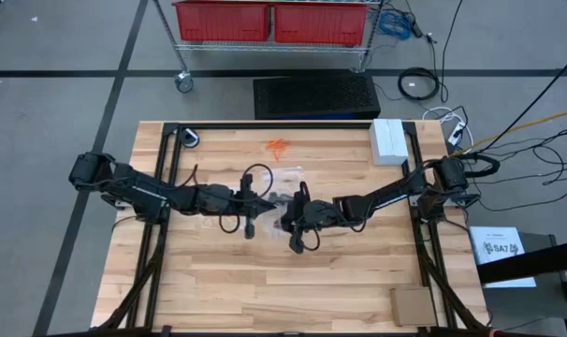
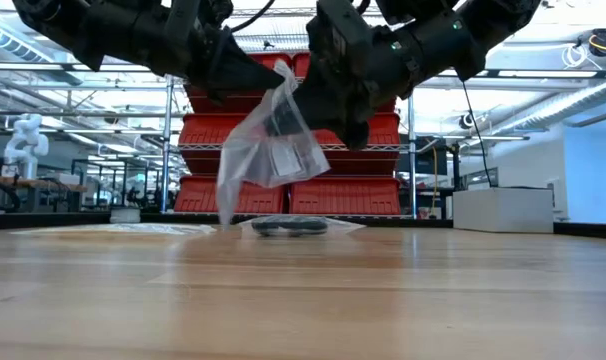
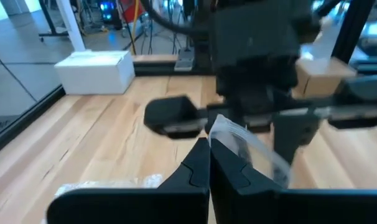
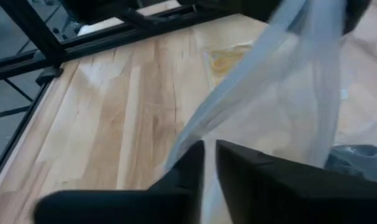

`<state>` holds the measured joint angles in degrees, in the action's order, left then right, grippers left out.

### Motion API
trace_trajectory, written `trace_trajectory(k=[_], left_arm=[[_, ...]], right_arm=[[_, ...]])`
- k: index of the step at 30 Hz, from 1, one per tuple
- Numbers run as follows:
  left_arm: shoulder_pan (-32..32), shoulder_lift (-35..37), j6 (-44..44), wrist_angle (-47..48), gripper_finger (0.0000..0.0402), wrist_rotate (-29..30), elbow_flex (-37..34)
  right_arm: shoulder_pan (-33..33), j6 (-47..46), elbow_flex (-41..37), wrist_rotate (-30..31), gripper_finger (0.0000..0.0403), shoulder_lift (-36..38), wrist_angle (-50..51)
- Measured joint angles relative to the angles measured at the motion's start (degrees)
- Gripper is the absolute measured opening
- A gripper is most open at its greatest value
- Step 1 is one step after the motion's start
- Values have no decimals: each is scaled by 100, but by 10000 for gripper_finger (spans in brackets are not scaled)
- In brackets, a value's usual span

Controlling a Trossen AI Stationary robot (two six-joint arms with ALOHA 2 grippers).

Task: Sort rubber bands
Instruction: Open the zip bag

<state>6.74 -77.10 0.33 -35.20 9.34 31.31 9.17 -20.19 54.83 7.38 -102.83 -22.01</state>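
Above the table [image 1: 218, 281] middle, the left gripper [image 2: 255, 78] and right gripper [image 2: 328, 105], both pinched on one clear bag [image 2: 268, 150], hold it hanging over the black rubber bands [image 2: 288, 226]; orange rubber bands [image 1: 278, 146] lie toward the far edge.

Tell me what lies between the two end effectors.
A clear plastic bag hangs between the left end effector and right end effector, pinched by both, in the low view.

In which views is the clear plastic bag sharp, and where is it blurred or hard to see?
Low view: the clear plastic bag is sharp, hanging above the table against the bright background. Right wrist view: the bag is a blurred pale streak close to the lens. Left wrist view: only a slightly blurred corner shows. High view: it is too small to make out.
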Motion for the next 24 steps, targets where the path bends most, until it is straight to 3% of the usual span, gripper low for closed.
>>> trace_trajectory(k=[24], left_arm=[[233, 0, 49, -337, 0, 166, 7]], right_arm=[[-99, -21, 0, -2, 4, -228, -1014]])
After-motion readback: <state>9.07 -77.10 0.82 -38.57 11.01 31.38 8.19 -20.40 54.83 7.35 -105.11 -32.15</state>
